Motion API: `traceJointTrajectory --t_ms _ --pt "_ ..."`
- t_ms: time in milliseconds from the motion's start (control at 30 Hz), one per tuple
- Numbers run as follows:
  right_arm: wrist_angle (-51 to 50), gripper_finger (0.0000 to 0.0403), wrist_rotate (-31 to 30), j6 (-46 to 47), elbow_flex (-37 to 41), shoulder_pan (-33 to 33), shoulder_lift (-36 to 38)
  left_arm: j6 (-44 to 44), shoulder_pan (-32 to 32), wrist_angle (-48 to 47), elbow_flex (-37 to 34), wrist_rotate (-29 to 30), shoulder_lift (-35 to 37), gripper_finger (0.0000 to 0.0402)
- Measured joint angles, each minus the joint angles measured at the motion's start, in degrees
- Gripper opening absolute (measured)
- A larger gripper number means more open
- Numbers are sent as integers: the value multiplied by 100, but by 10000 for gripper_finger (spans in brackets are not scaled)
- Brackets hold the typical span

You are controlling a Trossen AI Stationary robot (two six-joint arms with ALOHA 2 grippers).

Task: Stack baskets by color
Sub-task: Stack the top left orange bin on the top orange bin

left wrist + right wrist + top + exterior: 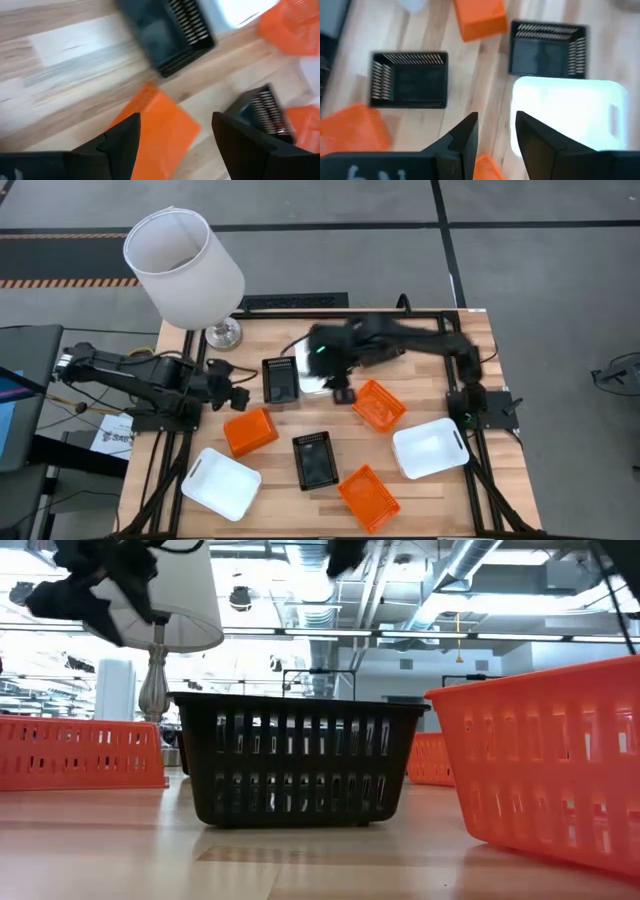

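Baskets lie scattered on the wooden table. A black basket and a white one stand side by side at the far middle. An orange basket sits right of them. An orange basket lies bottom up at the left. Nearer me are a black basket, an orange one and two white ones. My left gripper hangs open above the upturned orange basket. My right gripper is open, high above the white basket.
A table lamp with a big white shade stands at the far left corner, its metal foot on the table. Bare wood shows along the far right edge and between the baskets.
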State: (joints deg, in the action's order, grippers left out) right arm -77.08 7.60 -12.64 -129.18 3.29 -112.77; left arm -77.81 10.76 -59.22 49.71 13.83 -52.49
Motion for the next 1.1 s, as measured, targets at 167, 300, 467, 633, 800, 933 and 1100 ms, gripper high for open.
traceJointTrajectory --t_ms 167,300,467,633,800,933,1100 --pt "-34 149 4 534 -6 61 840 294 7 252 -508 -808 -89 233" --pt "-63 148 2 935 3 -2 1252 481 9 620 -1039 -1347 -76 233" --pt "-117 147 -9 1265 -3 -187 1480 356 9 996 -1558 -1694 12 233" --pt "-236 142 -7 1282 -2 -426 1477 560 4 1645 -1950 -1978 -29 233" --pt "-328 137 -9 1256 4 -569 1291 307 0 2555 -2299 -2027 -62 233" --pt "-325 137 -9 1221 -1 -552 1231 36 -39 3473 -2453 -1546 -107 233" --pt "-252 134 -57 1309 1 -371 1008 39 -413 4354 -2474 -937 -402 233"
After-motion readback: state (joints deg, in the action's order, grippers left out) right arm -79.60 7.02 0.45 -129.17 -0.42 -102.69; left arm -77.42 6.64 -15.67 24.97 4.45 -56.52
